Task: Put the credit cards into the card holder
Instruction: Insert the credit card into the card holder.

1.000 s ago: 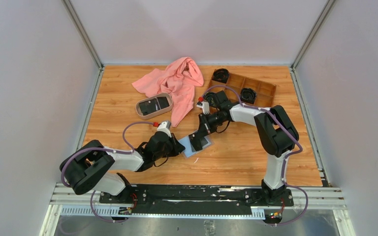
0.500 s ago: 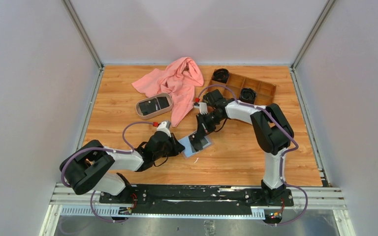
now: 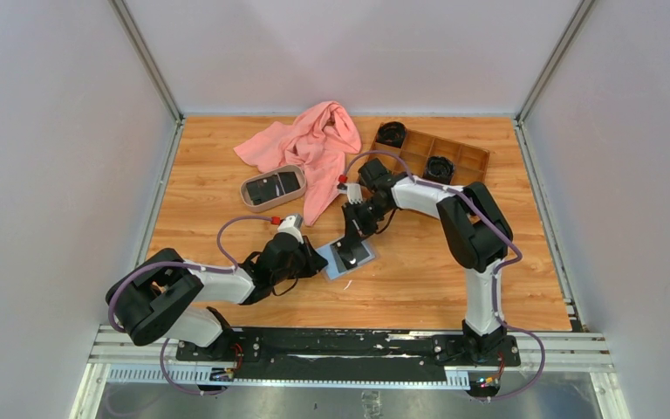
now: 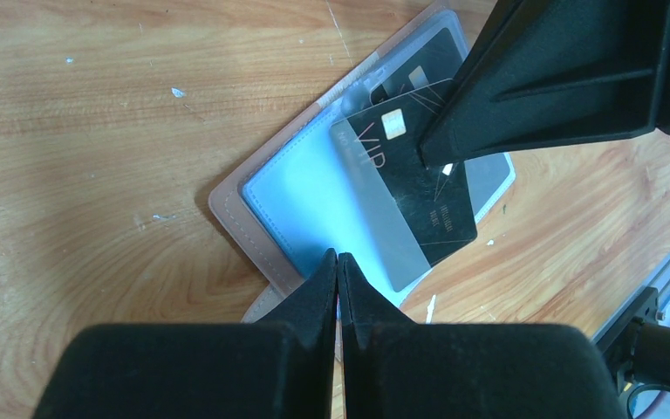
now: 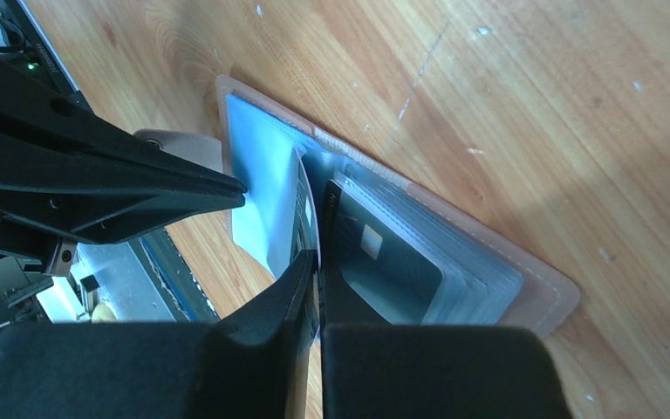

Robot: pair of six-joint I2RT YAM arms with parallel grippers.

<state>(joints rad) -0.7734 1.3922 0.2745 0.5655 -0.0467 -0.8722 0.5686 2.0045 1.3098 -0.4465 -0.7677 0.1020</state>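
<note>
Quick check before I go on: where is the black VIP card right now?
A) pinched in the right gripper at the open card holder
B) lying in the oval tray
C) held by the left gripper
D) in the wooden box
A: the right gripper is closed on the black VIP card, which sits over the pockets of the open card holder. The left gripper is shut, with its tips at the lining.

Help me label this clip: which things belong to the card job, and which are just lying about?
Job: card holder, VIP card in right gripper, cards in oval tray.
Lying about: pink cloth, wooden box.
</note>
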